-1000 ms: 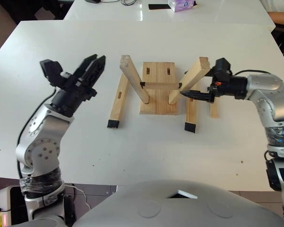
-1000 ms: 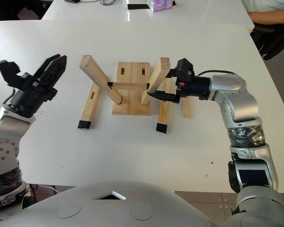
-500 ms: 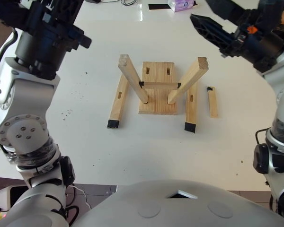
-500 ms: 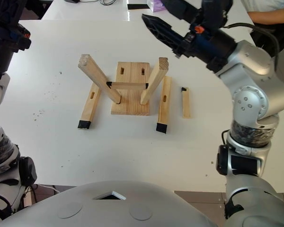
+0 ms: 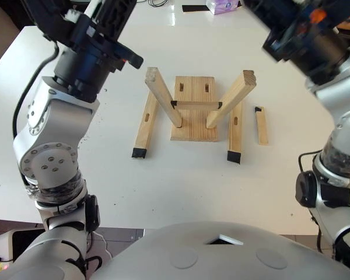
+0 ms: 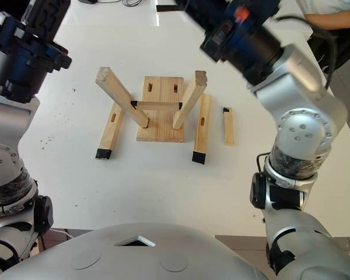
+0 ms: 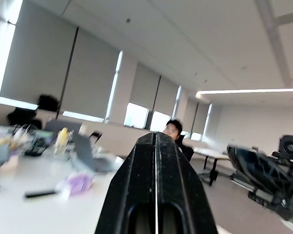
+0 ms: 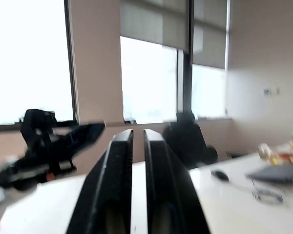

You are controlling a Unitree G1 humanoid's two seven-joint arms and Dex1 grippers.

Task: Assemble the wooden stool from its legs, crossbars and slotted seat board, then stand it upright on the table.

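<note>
Seat board (image 5: 192, 133) lies flat on the tabletop (image 5: 181, 186), with two slanted legs (image 5: 164, 98) rising from it, joined by a crossbar (image 5: 196, 105). Loose legs (image 5: 144, 125) flank it; a short bar (image 5: 261, 125) lies rightmost. Left gripper (image 7: 156, 134) is raised with its fingers together, right gripper (image 8: 138, 131) raised with its fingers slightly apart.

Along the top edge of the frame, a purple tissue box (image 5: 224, 6) sits beside a flat black object (image 5: 192, 8) on the far table (image 5: 134, 14).
</note>
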